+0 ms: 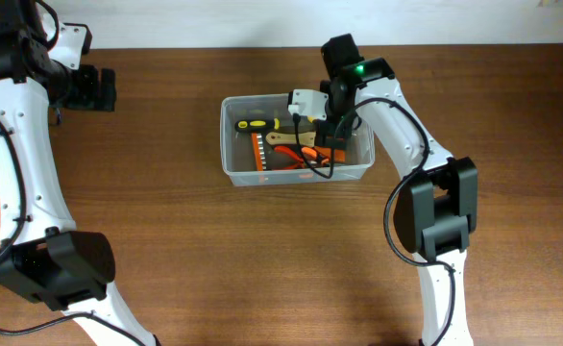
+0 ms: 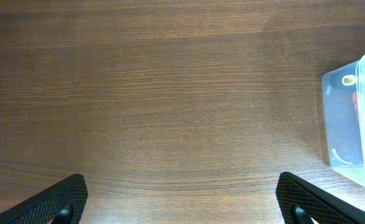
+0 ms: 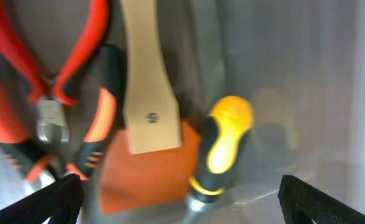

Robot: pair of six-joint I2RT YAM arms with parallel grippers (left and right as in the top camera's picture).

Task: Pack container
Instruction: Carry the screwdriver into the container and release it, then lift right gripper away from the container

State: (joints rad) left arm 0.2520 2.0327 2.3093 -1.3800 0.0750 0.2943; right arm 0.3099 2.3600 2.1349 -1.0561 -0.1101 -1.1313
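The container (image 1: 232,163), a clear plastic bin, stands at the table's middle and holds several hand tools: a yellow-and-black screwdriver (image 1: 254,124), an orange tool (image 1: 262,152), a wooden-handled tool (image 1: 286,140) and red-handled pliers (image 1: 309,154). My right gripper (image 1: 331,123) hangs over the bin's right half, open and empty. Its wrist view shows the screwdriver (image 3: 223,146), the wooden handle (image 3: 146,87) and the pliers (image 3: 64,68) close below. My left gripper (image 1: 97,88) is open and empty at the far left. Its wrist view catches the bin's corner (image 2: 357,118).
Bare brown wooden tabletop (image 2: 170,93) surrounds the bin. The white arm bases stand at the front left (image 1: 61,269) and front right (image 1: 435,221).
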